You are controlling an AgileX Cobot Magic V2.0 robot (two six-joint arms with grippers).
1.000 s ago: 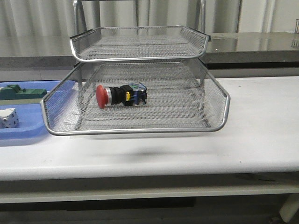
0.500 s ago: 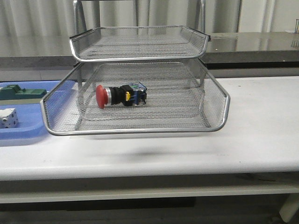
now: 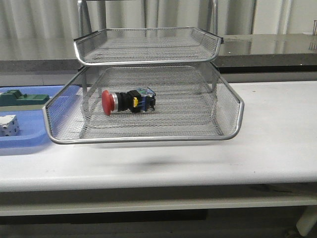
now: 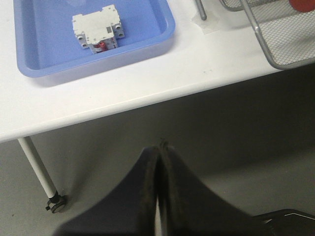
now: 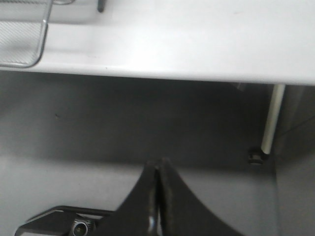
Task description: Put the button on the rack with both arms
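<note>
I see the button (image 3: pixel 128 101) lying on its side in the rack (image 3: pixel 143 140), long axis left-right; my left gripper (image 4: pixel 158 147) and right gripper (image 5: pixel 157 169) (both pinched together, empty) hang nearer than the table edge.

A lab or test room. A plain white table (image 3: pixel 277 144) faces a grey curtain (image 3: pixel 39 22). A dark counter (image 3: pixel 267 47) runs behind.

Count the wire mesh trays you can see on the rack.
2: upper tray pushed in at the top; lower tray pulled out toward the camera, holding the button. Any tray lower down is hidden.
</note>
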